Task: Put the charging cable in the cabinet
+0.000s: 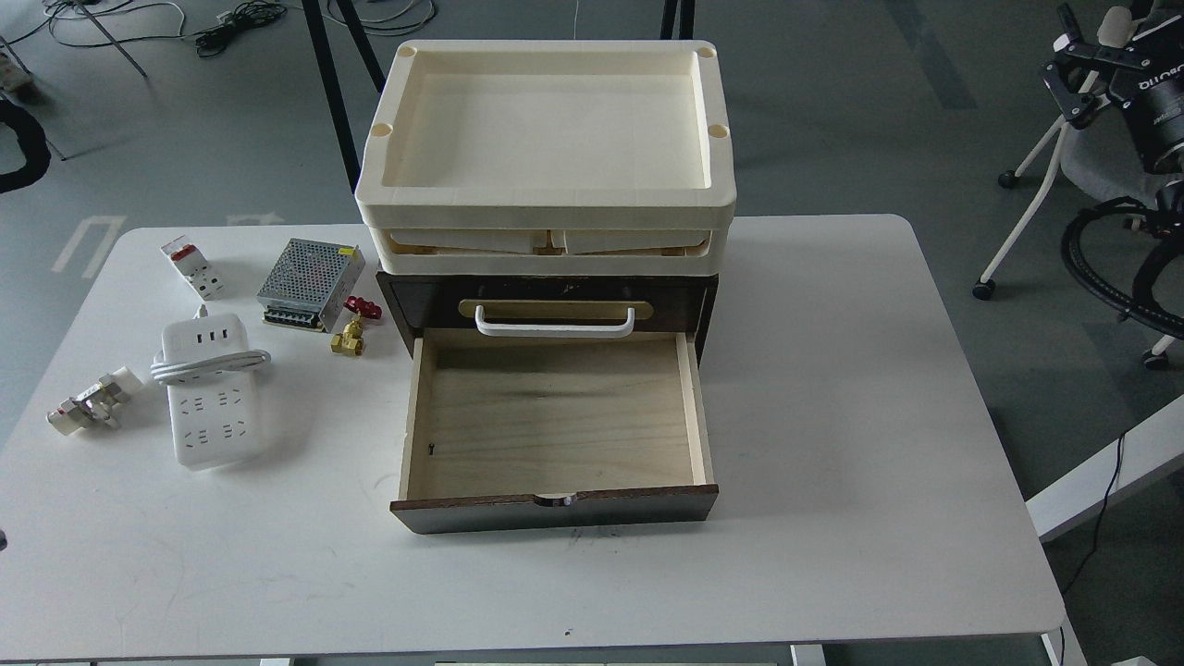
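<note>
The charging cable (208, 388) is a white power strip with its thick cord wound around the far end. It lies flat on the white table (832, 416), left of the cabinet. The cabinet (546, 305) is a dark brown box with cream trays (546, 199) on top and a white bar handle (555, 322). Its lower light wood drawer (555, 421) is pulled out and empty. My right gripper (1078, 79) is high at the far right, off the table; its fingers are too dark to tell apart. My left gripper is out of view.
Left of the cabinet lie a silver perforated power supply box (310, 270), a small white adapter with a red switch (191, 266), a brass valve with a red handle (351, 328) and a silver metal pipe fitting with a white end. A black hose loop (23, 148) shows at the left edge.
</note>
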`<action>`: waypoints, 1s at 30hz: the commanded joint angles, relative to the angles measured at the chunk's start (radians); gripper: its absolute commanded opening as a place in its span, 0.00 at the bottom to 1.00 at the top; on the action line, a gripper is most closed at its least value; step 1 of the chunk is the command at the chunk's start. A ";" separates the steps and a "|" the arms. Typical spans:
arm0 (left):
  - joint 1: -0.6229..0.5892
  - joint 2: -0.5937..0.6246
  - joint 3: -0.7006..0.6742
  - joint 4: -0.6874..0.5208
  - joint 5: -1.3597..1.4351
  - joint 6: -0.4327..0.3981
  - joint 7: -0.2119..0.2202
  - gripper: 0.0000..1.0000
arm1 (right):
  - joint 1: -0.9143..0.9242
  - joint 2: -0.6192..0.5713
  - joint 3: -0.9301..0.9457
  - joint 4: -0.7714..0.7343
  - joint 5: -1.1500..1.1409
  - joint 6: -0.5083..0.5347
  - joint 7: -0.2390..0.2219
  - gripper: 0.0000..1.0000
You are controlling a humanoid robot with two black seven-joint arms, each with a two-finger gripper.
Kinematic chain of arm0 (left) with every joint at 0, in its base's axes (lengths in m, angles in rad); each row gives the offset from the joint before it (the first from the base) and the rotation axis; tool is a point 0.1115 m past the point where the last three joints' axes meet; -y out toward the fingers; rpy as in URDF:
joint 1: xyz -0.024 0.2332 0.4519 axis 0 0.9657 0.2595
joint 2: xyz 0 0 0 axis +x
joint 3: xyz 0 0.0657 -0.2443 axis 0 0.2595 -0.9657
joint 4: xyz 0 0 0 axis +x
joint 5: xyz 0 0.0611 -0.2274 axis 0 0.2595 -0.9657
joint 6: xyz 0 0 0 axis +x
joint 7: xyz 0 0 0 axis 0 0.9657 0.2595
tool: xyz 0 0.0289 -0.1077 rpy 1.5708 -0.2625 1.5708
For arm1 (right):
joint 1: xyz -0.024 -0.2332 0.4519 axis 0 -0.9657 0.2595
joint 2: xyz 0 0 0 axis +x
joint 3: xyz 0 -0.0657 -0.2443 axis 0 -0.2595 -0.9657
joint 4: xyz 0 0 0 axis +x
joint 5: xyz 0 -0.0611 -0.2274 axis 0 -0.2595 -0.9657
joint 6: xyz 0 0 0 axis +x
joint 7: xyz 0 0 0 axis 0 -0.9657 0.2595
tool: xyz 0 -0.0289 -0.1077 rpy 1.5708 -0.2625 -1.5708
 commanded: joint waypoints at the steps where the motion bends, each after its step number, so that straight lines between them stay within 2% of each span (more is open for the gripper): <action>1: 0.005 0.173 0.014 -0.215 0.080 0.000 0.000 1.00 | -0.010 0.000 0.000 0.001 0.000 0.000 0.000 1.00; 6: 0.009 0.449 -0.005 -0.439 0.290 0.000 0.000 1.00 | -0.025 0.000 0.001 -0.002 0.000 0.000 0.002 1.00; 13: 0.009 0.654 -0.012 -0.600 0.723 0.000 0.000 1.00 | -0.043 0.000 0.003 0.001 0.002 0.000 0.003 1.00; 19: 0.009 0.689 -0.038 -0.652 0.970 0.000 0.000 1.00 | -0.053 -0.008 0.004 -0.001 0.002 0.000 0.003 1.00; 22: 0.009 0.682 -0.048 -0.715 1.143 0.000 0.000 1.00 | -0.057 -0.015 0.004 -0.002 0.002 0.000 0.002 1.00; 30: 0.011 0.651 0.044 -0.868 1.648 0.000 0.000 0.99 | -0.085 -0.037 0.004 -0.002 0.002 0.000 0.003 1.00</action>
